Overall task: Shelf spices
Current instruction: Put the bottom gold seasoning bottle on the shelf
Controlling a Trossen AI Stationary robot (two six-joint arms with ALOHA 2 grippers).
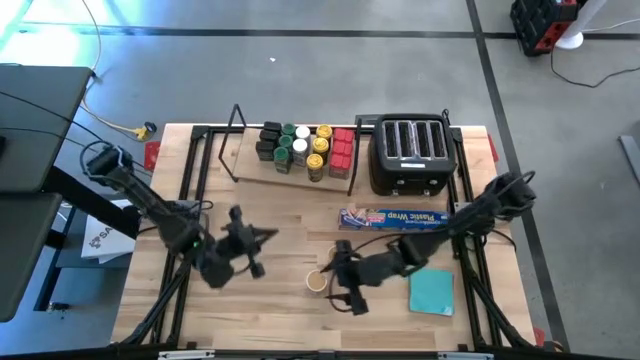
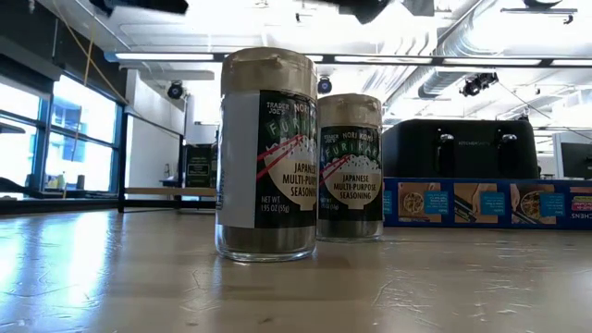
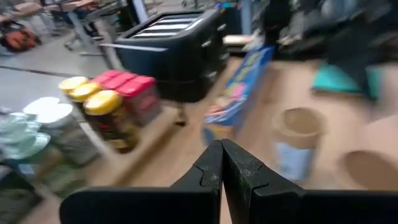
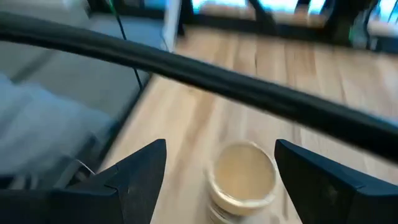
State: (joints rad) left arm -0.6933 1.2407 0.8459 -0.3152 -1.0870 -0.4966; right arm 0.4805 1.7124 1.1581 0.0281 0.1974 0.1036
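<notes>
The shelf (image 1: 240, 160) stands at the table's far edge with several spice jars and red tins (image 1: 305, 148) on its wooden board. Two tan-lidded jars stand on the table near its middle, one nearer (image 2: 266, 153) and one farther (image 2: 350, 166). My right gripper (image 1: 335, 285) is open next to one jar (image 1: 316, 281). In the right wrist view its fingers (image 4: 134, 177) stand either side of that jar's lid (image 4: 244, 174), apart from it. My left gripper (image 3: 222, 152) is shut, hovering left of the jars (image 1: 268, 236) and pointing toward the table's right.
The black toaster (image 1: 410, 155) sits right of the shelf. The long blue wrap box (image 1: 392, 218) lies in front of it, and the teal pad (image 1: 432, 292) is near the right edge. Bare wood lies between the jars and the shelf.
</notes>
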